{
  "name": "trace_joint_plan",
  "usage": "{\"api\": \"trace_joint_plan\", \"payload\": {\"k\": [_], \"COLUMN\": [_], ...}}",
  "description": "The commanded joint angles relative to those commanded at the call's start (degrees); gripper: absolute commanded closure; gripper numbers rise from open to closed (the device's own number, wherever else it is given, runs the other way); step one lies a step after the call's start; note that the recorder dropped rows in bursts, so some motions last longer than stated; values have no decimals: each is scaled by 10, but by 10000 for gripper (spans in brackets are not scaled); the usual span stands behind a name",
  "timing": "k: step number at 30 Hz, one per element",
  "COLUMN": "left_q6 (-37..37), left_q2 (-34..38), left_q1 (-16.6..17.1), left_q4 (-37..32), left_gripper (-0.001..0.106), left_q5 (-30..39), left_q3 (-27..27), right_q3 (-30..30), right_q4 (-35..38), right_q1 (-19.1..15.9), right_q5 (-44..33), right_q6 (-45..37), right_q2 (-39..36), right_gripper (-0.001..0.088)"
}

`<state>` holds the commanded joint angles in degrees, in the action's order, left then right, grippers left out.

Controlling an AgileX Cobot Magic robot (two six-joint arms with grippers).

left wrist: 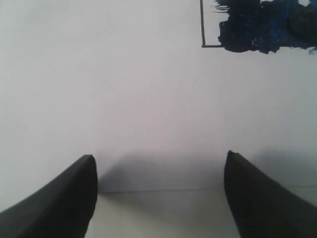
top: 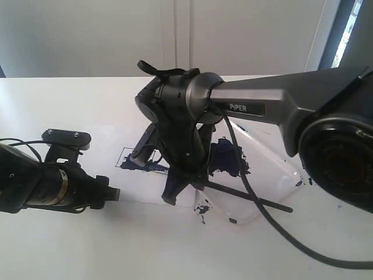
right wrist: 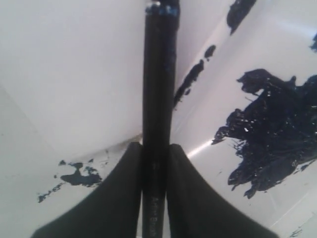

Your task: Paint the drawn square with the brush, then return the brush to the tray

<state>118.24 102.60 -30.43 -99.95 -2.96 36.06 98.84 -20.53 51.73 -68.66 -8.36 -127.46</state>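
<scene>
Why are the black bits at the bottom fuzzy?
Left wrist view: the jaws sit too near the lens, so they blur; a soft grey shadow lies between them. Right wrist view: the brush blurs likewise; wet paint in the tray glints.

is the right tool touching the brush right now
Touching. The right wrist view shows the right tool clamped on the brush, pressed against its black handle on both sides with no gap.

Black brush [right wrist: 158, 99]; clear-white tray [top: 273, 168] (dark blue blot [right wrist: 272, 129]); drawn square [left wrist: 247, 25] painted blue-black.
</scene>
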Motion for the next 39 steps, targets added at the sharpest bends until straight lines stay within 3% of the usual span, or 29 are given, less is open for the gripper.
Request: {"api": "trace_joint_plan", "payload": {"k": [5,15,28,39], "left_q6": [-2,-12,-12,-12], "left_q2": [0,0,0,0], "left_q1": [0,0,0,0], "left_q4": [0,0,0,0], "left_gripper": [317,317,317,317], "left_q5": [0,0,-17,-17], "left_q3": [0,0,0,0], "right_q3": [0,2,151,167], "right_q4": [-41,-1,-30,-11], "right_q1": [0,10,25,25], "right_q5": [14,22,-13,-13], "right_q6": [21,7,9,-17], "right_q2": [0,0,-90,-99], "right_gripper": [868,868,868,868]}}
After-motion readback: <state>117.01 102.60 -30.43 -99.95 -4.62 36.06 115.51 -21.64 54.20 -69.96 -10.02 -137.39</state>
